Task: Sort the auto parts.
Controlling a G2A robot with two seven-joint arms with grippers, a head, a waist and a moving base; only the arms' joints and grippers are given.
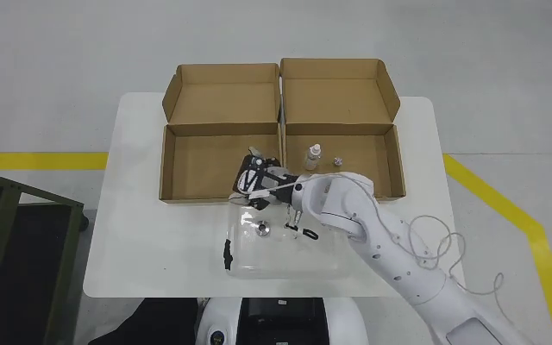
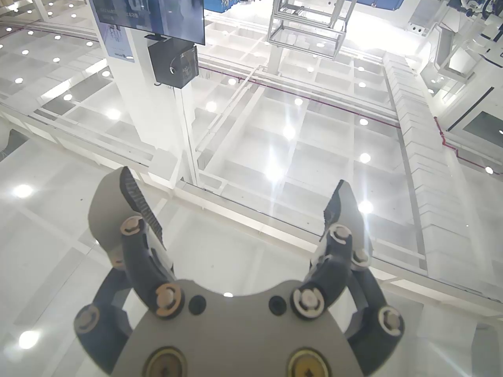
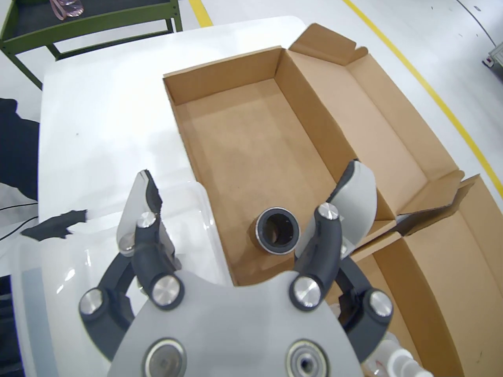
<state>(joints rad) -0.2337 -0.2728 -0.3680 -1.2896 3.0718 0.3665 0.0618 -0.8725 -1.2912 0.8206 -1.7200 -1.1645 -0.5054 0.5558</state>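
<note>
Nearest, on the white table (image 1: 138, 224), a clear plastic tray (image 1: 285, 263) is sitting at the near edge. It is holding what look like three parts not yet sorted. A slim black piece (image 1: 226, 254) is lying at its left rim, a small silver round piece (image 1: 263, 228) toward its far side, and a curved black piece (image 1: 308, 233) is lying partly under the arm. Just beyond the tray, the right gripper (image 3: 251, 182) is hovering over the near right corner of the left open brown cardboard box (image 1: 203, 168). Its fingers are spread wide and gripping nothing. Below it, a black ring with a silver rim (image 3: 277, 231) is lying on the box floor close to the near wall, apart from both fingers and alone in that box as far as can be seen. Farther right, the second open brown cardboard box (image 1: 371, 164) is holding a small white bottle-shaped part (image 1: 311, 157) and, just to its right, a small grey metal piece (image 1: 338, 160). The left gripper (image 2: 232, 182) is pointing up toward the ceiling, its fingers also wide apart and empty. Judging from this, the sorting is standing at about halfway, with three parts resting in the boxes and roughly three waiting in the tray. The ring looks delivered, so the next step is probably calling for a fresh pick from the tray.
</note>
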